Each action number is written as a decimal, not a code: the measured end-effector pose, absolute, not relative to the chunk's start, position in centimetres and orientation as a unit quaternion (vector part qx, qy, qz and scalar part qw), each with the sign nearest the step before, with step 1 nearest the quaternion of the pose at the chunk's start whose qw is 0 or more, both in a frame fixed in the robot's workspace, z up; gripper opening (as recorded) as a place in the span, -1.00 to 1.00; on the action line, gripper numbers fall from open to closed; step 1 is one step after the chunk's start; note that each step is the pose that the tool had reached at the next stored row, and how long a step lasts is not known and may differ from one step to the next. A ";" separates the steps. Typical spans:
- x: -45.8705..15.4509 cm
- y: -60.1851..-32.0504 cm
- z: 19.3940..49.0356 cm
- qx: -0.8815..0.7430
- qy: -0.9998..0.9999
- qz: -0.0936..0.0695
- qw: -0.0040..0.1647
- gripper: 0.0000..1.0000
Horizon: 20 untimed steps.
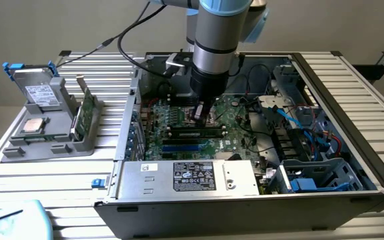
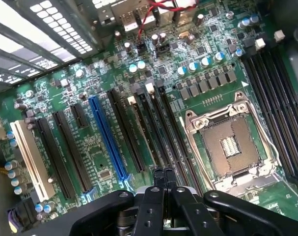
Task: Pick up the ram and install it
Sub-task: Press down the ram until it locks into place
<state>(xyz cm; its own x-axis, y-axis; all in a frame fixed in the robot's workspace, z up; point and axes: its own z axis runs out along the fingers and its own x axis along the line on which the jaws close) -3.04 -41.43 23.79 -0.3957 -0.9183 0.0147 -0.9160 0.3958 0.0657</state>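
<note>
Gripper (image 1: 202,118) fingers were pressed together with nothing between them, the closed tips hanging just over the motherboard (image 1: 178,117) inside the open computer case (image 1: 352,125). In the wrist view the gripper (image 2: 163,173) sat directly above the black memory slots (image 2: 161,128) beside the empty CPU socket (image 2: 230,145), tips close to the slots or touching them; which, I could not tell. In the exterior view the ram (image 1: 193,133) appeared to lie flat-on in a slot just below the tips, toward the camera side, a dark stick with a green edge, its long axis running across the exterior view's left to right, in line with the blue expansion slots (image 1: 185,148) nearer the power supply (image 1: 192,177). Whether it was fully seated could not be judged. Room around the tips was tight: cables (image 1: 312,135) and the drive cage crowded the exterior view's right, the case wall closed in on the left. Outside the case, on the exterior view's left, 1 more green board (image 1: 82,114) stood on edge in a grey holder (image 1: 45,145), well apart from the arm.
</note>
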 end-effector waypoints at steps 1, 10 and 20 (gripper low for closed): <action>-3.0 -41.4 23.8 0.543 -0.839 -0.023 0.024 -0.79; -3.0 -41.4 23.9 0.494 -0.869 -0.024 0.021 -0.79; -3.0 -41.4 23.9 0.432 -0.901 -0.025 0.019 -0.79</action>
<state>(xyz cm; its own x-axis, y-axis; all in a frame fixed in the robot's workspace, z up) -3.04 -41.43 23.93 -0.6260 -0.7797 0.0124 -0.7778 0.6255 0.0610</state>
